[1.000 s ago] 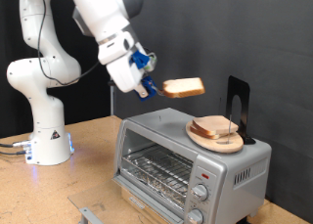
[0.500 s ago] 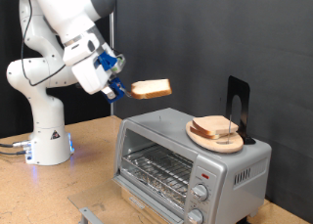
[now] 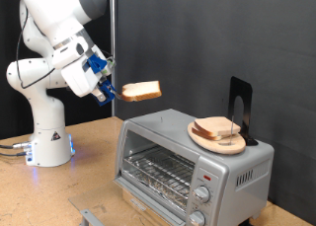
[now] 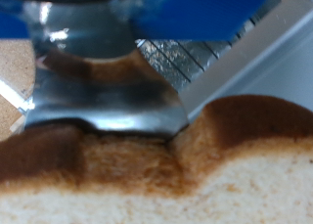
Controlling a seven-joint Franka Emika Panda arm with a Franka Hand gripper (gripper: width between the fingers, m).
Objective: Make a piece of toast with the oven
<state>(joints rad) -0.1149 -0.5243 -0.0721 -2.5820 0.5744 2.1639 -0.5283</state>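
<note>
My gripper [image 3: 111,91] is shut on a slice of toast [image 3: 141,90] and holds it level in the air, above and to the exterior view's left of the oven [image 3: 193,165]. The oven is silver-grey, its door hangs open and its wire rack [image 3: 158,173] shows inside. In the wrist view the toast [image 4: 166,170] fills the lower part of the picture, pale with a brown crust, pinched by a metal finger [image 4: 103,97]. A corner of the oven [image 4: 235,53] shows behind it.
A round wooden plate [image 3: 197,135] with more bread slices [image 3: 217,129] sits on the oven's top, next to a black stand [image 3: 240,108]. The arm's white base [image 3: 47,137] stands at the exterior view's left on the wooden table [image 3: 89,177]. A metal piece [image 3: 91,217] lies at the bottom edge.
The gripper has carried the toast to the exterior view's left and slightly down, away from the plate on the oven's top. The oven and plate have not moved.
</note>
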